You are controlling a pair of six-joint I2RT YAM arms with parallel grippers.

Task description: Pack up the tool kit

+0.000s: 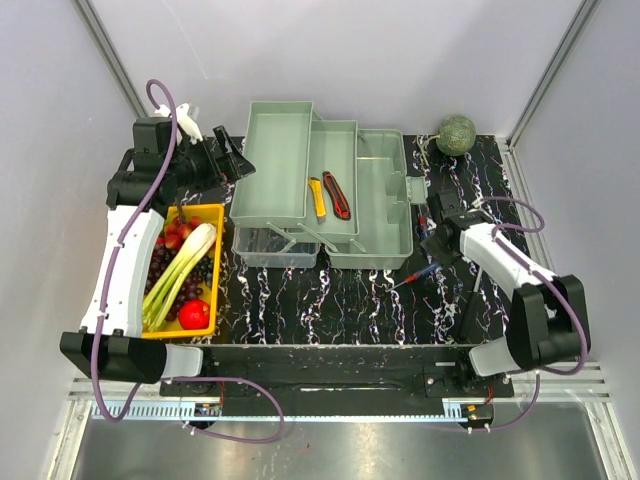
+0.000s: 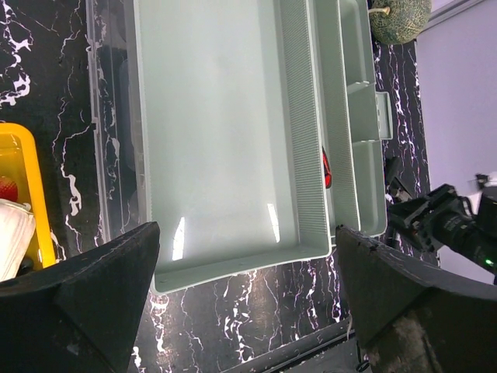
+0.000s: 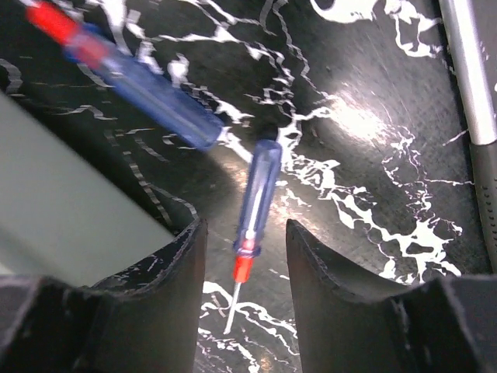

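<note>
Straddling the smaller blue screwdriver with right claw half spread (left claw gaping); might roll away if squeezed off-centre.

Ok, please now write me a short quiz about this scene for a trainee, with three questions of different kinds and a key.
1. True or false: the large fold-out tray below the open left gripper holds a hammer.
2. What lies on the table between the fingers of the right gripper? A) a blue-handled screwdriver B) a pair of pliers C) a strawberry
3. How many tools lie in the middle tray of the toolbox, and of which colours?
Key: 1 false, that tray is empty. 2 A. 3 two: a yellow tool and a red tool.
</note>
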